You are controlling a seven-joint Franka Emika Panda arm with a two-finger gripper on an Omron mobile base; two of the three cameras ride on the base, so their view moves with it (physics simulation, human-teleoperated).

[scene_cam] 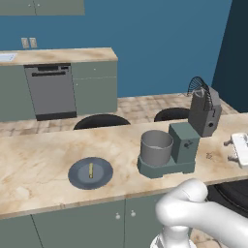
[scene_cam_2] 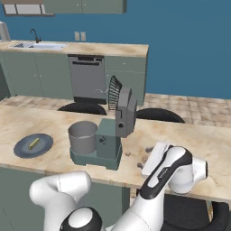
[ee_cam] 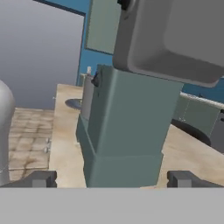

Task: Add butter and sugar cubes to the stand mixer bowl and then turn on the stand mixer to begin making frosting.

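Note:
The dark grey-green stand mixer point(scene_cam: 183, 147) stands on the marble counter with its head point(scene_cam: 206, 112) tilted up and the whisk showing. Its grey metal bowl point(scene_cam: 156, 147) sits on the base and looks empty. Left of it, the thin yellow butter point(scene_cam: 90, 170) lies on a dark round plate point(scene_cam: 77, 177). Tiny brownish sugar cubes point(scene_cam_2: 127, 154) lie on the counter just right of the mixer base. My gripper point(scene_cam: 230, 151) hovers low over the counter right of the mixer, open and holding nothing. In the hand view its fingertips point(ee_cam: 37, 178) frame the mixer column point(ee_cam: 127, 127) close ahead.
Two dark round stools point(scene_cam: 101, 121) stand behind the counter. Across the room are a dishwasher point(scene_cam: 51, 89), cabinets and a sink point(scene_cam_2: 38, 45). The counter's front edge point(scene_cam: 63, 203) runs below the plate. My own arm point(scene_cam_2: 164, 176) crosses the counter's right part.

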